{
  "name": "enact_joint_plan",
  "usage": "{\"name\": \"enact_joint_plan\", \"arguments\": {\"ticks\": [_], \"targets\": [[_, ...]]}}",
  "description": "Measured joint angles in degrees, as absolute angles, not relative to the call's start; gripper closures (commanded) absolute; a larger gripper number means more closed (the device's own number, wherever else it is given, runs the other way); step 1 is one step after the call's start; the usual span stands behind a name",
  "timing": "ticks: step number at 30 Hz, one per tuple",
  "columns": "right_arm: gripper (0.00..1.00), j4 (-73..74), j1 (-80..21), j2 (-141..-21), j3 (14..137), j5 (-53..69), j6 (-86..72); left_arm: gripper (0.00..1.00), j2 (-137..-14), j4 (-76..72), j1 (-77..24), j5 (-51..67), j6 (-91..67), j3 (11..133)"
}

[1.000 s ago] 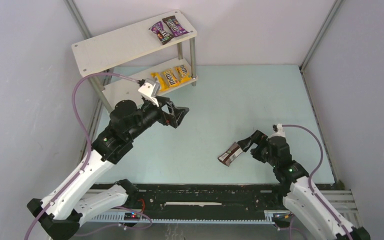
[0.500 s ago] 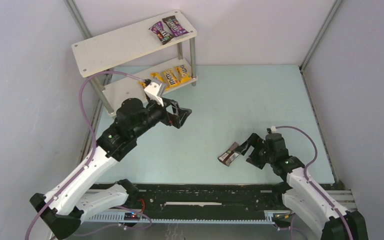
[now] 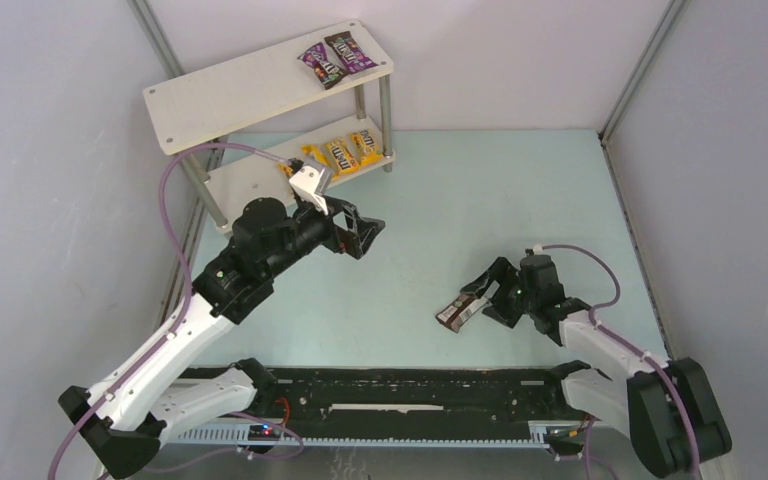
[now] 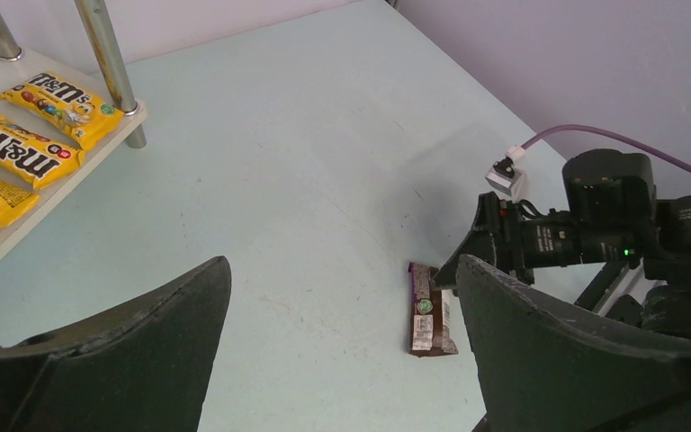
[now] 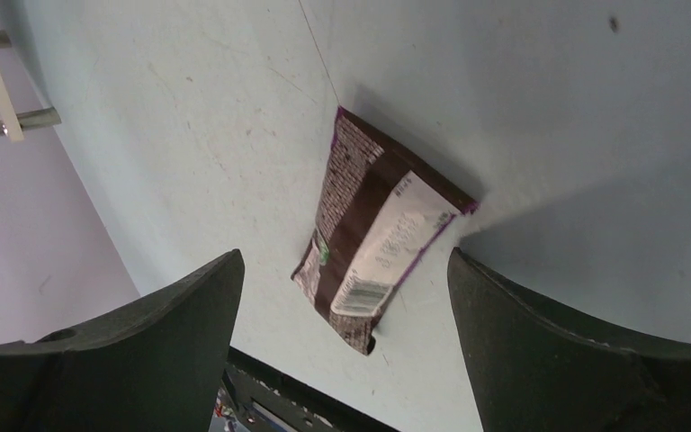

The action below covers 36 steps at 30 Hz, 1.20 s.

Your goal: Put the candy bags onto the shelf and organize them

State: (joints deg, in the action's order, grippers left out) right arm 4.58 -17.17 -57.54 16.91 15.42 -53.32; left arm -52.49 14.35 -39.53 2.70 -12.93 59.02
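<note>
Shelf point(image 3: 250, 90) back-left: 2 purple bags point(image 3: 336, 57) on top tier's right end, yellow bags point(image 3: 345, 152) on lower tier's right end. Left jaws wide open, empty, above surface point(image 3: 480, 200) just in front of shelf. Brown bag point(image 3: 459, 307) lies flat right of centre. Right jaws open, low, just at its right end, not gripping.

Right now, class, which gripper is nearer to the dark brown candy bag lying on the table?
Right. The right gripper hangs open at one end of the brown bag; the left gripper is well away, open, in front of the shelf.
</note>
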Motion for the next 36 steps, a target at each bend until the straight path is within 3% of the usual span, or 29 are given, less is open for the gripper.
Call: {"name": "enact_joint_plan", "arguments": {"ticks": [4,24,28,33,36], "targets": [[0.13,1.32,-17.26,-62.26,18.68,15.07,-53.19,0.00,-52.49,14.35,-39.53,2.68,-12.93,59.02],[0.56,-1.56,-18.15,-69.14,22.15,12.29,-50.00,0.00,-53.28,14.35,-39.53,2.70,-12.95,59.02],[0.56,-1.54,-18.39,-69.17,22.15,12.08,-49.76,0.00,-53.28,14.35,-39.55,2.70,-12.95,59.02],[0.47,-1.45,-18.63,-69.17,22.22,11.99,-49.52,0.00,-53.21,14.35,-39.55,2.70,-12.95,59.02],[0.36,-0.80,-19.05,-69.32,22.87,11.40,-49.30,0.00,-53.04,14.35,-39.55,2.70,-12.95,59.02]]}}
